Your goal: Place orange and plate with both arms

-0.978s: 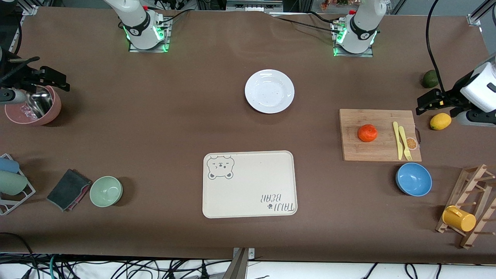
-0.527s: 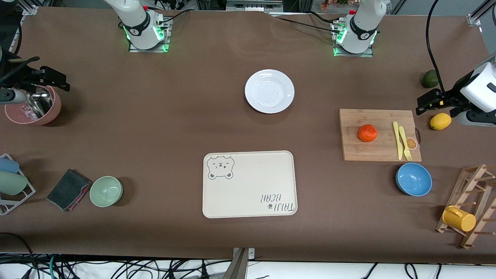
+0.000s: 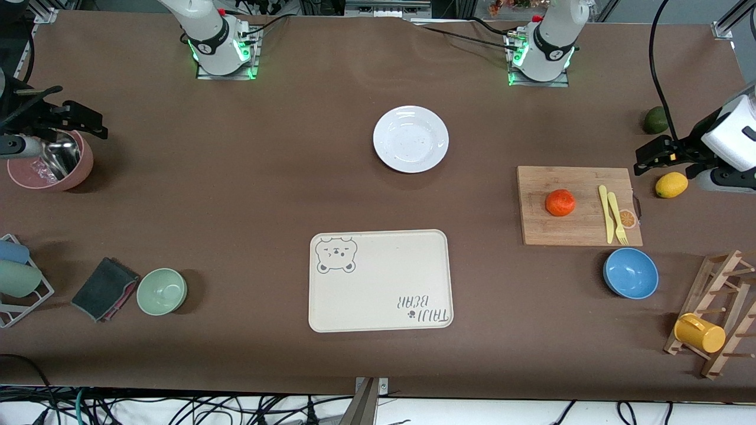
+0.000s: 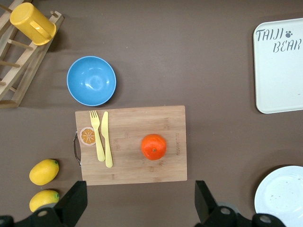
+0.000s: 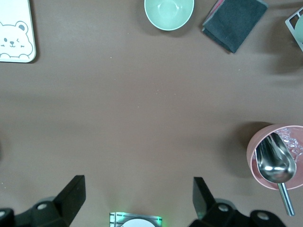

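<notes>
Brown table surface, cables along the frame's lower edge. Plate sits upper centre; orange rests on the cutting board at centre right. Left gripper and right gripper: both raised, jaws spread wide, holding nothing. 2 arms idle.

Only readable text: "TAIJI BEAR" with a paw mark, printed on the cream tray at its near corner toward the left arm's end. Nothing else legible.
</notes>
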